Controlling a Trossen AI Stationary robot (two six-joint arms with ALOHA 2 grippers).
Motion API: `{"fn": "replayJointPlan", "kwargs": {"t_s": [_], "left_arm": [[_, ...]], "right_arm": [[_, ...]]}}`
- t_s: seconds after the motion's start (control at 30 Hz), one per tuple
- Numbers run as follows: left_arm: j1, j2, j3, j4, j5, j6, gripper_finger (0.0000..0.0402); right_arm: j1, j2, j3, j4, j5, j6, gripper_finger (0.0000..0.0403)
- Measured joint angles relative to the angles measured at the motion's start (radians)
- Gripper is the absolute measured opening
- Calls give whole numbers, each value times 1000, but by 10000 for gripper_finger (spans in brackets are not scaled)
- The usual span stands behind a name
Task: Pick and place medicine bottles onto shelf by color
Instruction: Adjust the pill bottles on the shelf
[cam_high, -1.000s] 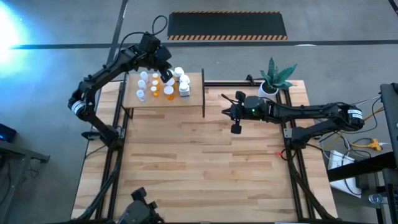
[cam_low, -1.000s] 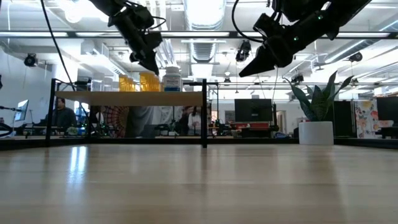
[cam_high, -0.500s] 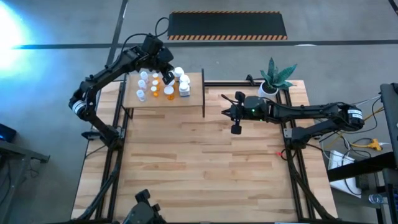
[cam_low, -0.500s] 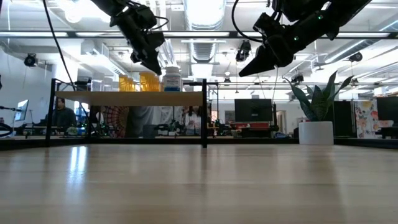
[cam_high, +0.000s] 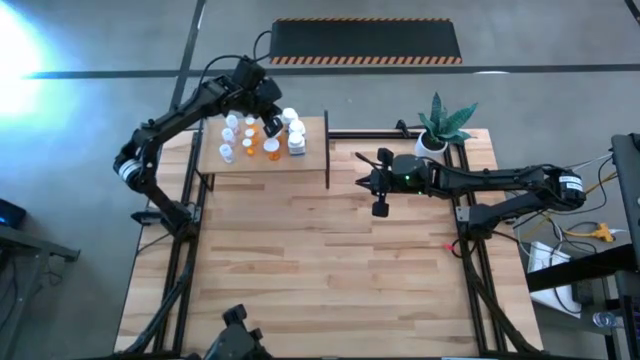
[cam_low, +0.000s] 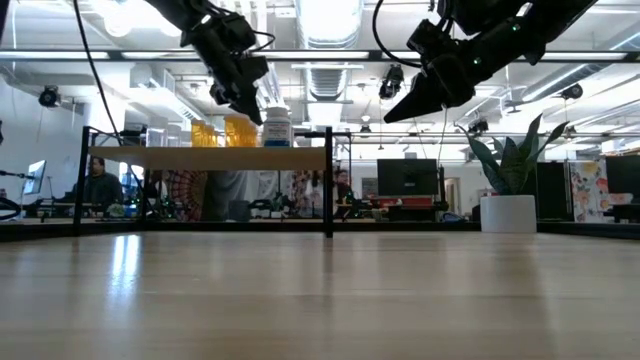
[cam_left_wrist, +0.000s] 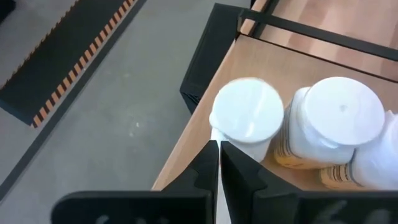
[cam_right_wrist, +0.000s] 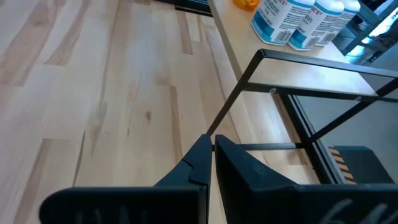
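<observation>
The left gripper (cam_high: 270, 122) hovers over the far side of the shelf (cam_high: 310, 160), fingers clenched on nothing, just above the medicine bottles (cam_high: 262, 138) clustered there by colour. The right gripper (cam_high: 379, 207) hangs clenched and empty right of the shelf, over the tabletop (cam_high: 330, 270) (bare of bottles). Placing looks essentially complete; next calls for lifting clear without toppling any.

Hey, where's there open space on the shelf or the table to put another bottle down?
The shelf is crowded from its middle to its far edge, where the medicine bottles cluster under the left pincer. Bare board runs along its near edge and beside the divider. The tabletop in front is wide open below the right pincer.
</observation>
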Motion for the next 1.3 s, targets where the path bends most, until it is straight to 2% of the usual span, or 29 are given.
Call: {"fn": "replayJointPlan", "kwargs": {"t_s": [0.7, 1.3], "left_arm": [[-15, 31, 9, 91, 18, 4, 0], [-27, 39, 15, 37, 15, 3, 0]], "right_arm": [[0, 0, 0, -5, 0, -2, 13], [0, 0, 0, -6, 1, 0, 13]]}}
